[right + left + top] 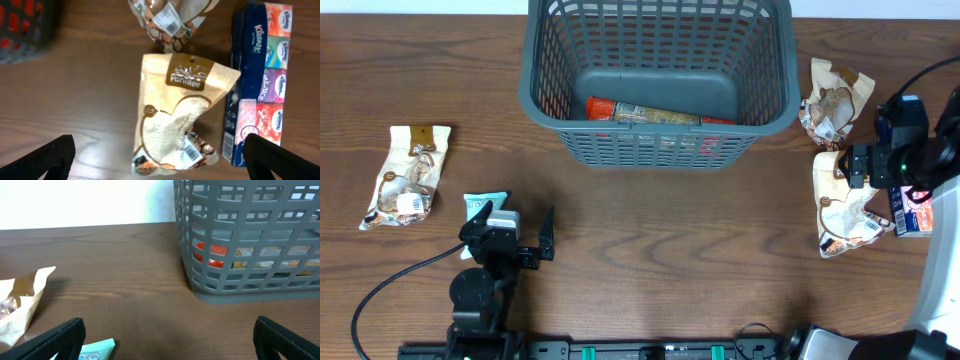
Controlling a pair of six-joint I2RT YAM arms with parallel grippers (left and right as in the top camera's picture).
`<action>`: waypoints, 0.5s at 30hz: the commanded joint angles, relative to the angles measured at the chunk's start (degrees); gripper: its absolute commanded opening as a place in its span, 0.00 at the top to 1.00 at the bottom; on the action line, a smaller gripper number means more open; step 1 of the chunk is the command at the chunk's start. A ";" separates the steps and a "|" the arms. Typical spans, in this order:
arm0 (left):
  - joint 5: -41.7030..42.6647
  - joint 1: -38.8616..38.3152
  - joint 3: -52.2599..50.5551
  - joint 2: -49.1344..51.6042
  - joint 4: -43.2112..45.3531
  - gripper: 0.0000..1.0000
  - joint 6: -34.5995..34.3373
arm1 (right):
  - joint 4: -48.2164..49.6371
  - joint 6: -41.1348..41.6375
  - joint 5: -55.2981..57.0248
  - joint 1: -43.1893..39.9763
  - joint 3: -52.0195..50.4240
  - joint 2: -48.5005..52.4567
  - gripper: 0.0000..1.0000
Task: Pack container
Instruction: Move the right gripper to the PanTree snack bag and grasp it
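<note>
The container [535, 95], a large dark grey slotted basket, stands at the far middle of the table and holds a red-orange packet [640, 112]. In the left wrist view the basket [200, 280] is ahead on the right. My left gripper [510, 228] is open and empty near the table's front, its left finger next to a teal packet [97, 349]. My right gripper [160, 160] is open above a tan PanTree pouch [175, 115], with nothing in it. In the overhead view that gripper [865, 170] hovers over the pouch [845, 215].
A brown snack packet [408, 176] lies at the left. Another snack packet [832, 100] lies right of the basket. A blue Kleenex tissue pack [260, 75] lies right beside the pouch. A black cable runs along the front left.
</note>
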 commanded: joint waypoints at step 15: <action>1.22 -0.15 -1.16 0.00 -1.62 0.01 0.17 | 14.45 0.15 -1.64 -4.66 -14.60 6.67 0.01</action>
